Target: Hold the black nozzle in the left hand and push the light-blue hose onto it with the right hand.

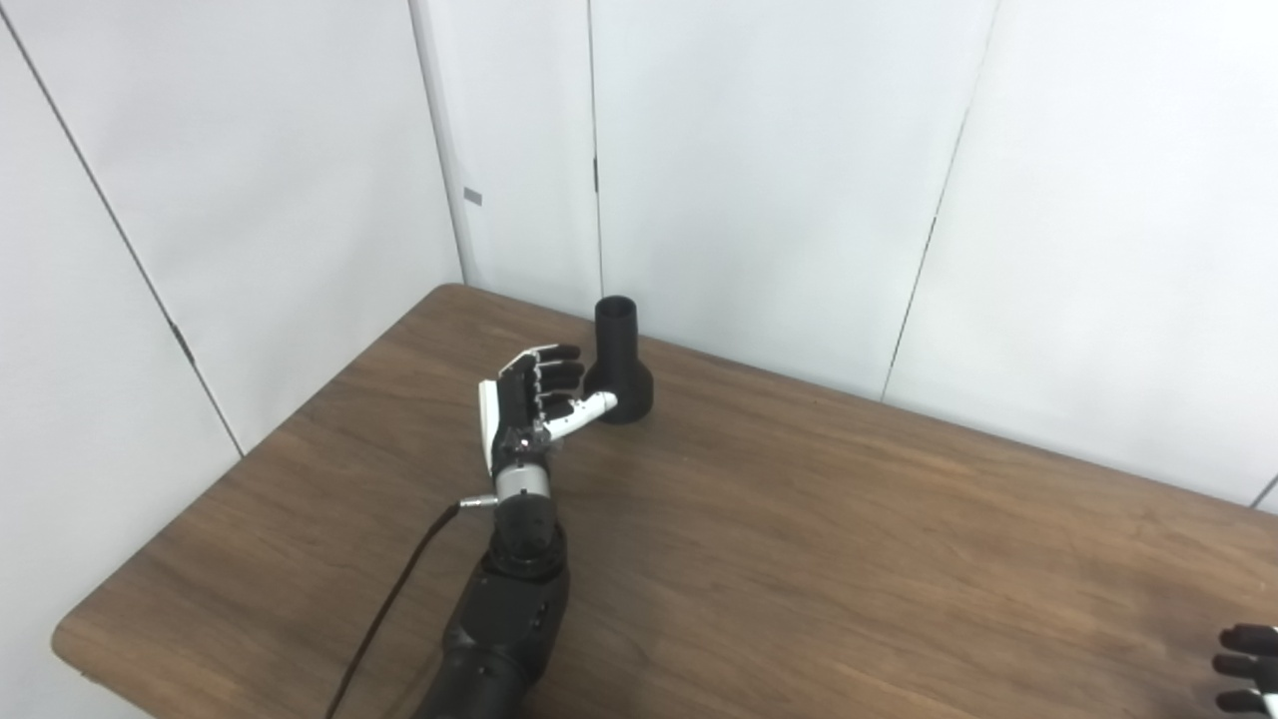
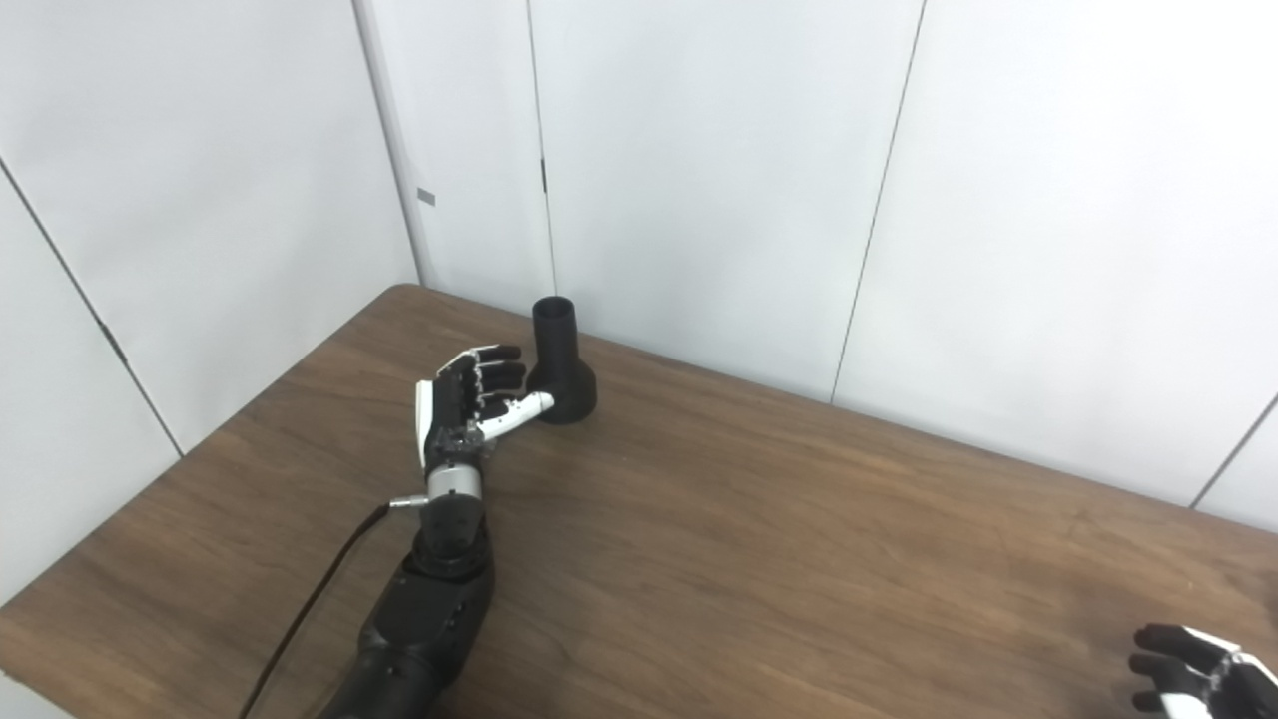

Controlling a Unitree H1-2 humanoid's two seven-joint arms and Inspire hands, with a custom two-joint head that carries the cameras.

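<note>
Standing upright near the worktop's (image 1: 799,559) far edge, wide base down and narrow neck pointing straight up, the black nozzle (image 1: 620,364) sits just right of the left hand (image 1: 529,404), whose fingers (image 1: 559,371) are spread apart and empty with the thumb reaching toward the base, contact not clear. The right hand (image 2: 1193,677) is well apart at the lower right picture edge, mostly cropped, its state unreadable, and no light-blue hose shows, so the left hand is by far the nearer.
</note>
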